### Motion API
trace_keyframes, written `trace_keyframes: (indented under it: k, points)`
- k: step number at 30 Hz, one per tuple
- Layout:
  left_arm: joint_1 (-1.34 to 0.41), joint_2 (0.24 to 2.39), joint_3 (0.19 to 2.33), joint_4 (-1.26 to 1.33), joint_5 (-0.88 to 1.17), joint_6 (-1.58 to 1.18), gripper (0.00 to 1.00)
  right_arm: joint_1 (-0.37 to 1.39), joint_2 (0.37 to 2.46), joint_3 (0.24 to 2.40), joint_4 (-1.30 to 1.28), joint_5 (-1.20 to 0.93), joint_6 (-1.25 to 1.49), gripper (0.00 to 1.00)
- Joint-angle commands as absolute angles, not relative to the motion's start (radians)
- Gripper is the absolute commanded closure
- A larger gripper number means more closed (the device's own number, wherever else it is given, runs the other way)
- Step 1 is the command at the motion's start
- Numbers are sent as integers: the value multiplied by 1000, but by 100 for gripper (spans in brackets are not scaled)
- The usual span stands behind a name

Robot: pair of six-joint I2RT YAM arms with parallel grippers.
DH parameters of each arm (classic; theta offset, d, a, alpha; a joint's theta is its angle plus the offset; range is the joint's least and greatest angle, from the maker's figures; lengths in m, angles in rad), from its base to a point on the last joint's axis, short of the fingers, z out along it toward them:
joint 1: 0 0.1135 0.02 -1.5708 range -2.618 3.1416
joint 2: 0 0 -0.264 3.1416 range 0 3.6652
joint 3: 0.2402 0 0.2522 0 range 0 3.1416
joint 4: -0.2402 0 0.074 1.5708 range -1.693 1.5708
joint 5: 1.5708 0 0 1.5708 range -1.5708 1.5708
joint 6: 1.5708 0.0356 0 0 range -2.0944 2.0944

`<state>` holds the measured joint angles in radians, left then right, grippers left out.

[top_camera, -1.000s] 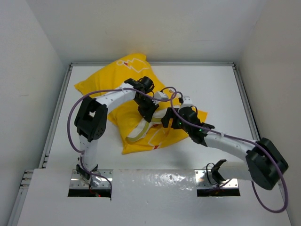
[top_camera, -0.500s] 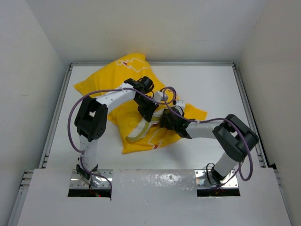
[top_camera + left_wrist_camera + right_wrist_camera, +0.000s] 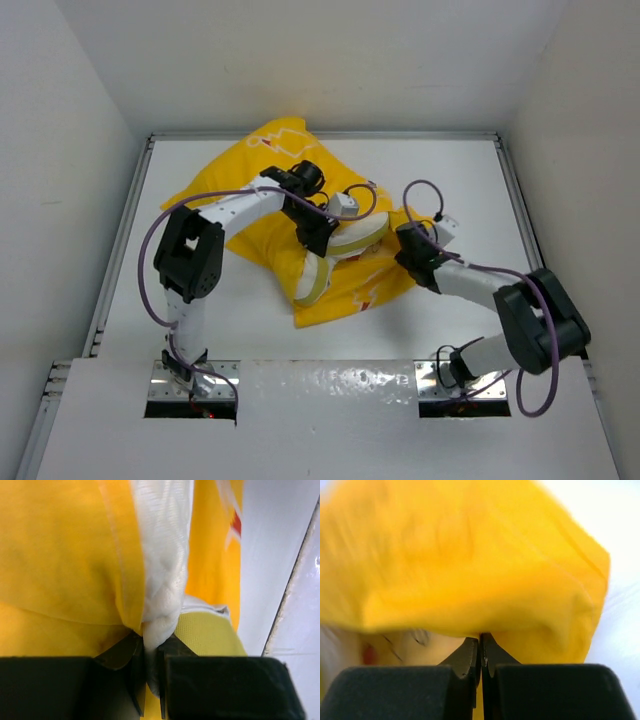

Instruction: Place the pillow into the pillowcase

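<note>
The yellow pillowcase (image 3: 255, 175) lies bunched across the middle of the table. The cream-white quilted pillow (image 3: 355, 232) sticks out of its opening, its yellow edge band (image 3: 315, 285) curving toward the front. My left gripper (image 3: 322, 238) is shut on a fold of the pillow (image 3: 162, 555), beside the pillowcase (image 3: 60, 555) hem; its jaws (image 3: 152, 647) pinch white fabric. My right gripper (image 3: 403, 243) is at the case's right edge, shut on the pillowcase (image 3: 470, 565), with thin yellow cloth caught at its tips (image 3: 481, 639).
The white table (image 3: 470, 180) is bounded by metal rails on the left (image 3: 128, 240) and right (image 3: 522, 220), with white walls close around. Purple cables (image 3: 420, 187) loop above both arms. The table's front edge also shows in the left wrist view.
My right gripper went from open to shut on the pillowcase edge and swung right. The pillow and case shifted right, and more white pillow now shows at the opening.
</note>
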<state>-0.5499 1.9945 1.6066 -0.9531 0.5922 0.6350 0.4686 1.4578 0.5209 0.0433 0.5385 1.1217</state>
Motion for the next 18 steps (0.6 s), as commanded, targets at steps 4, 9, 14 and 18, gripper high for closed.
trace_keyframes:
  k: [4,9,14,18]
  points:
    - [-541,1974,1404,-1053,422,740,100,273,1347,609,87,761,885,100]
    - [-560,2069,1465,-1006,425,649,100,273,1325,657,176,775,833,100]
    - [-601,2155,1578,-980,339,557,100,358,1237,695,301,663,676,100]
    - [-600,2220,1692,-956,290,465,100,477,1207,735,250,698,609,100]
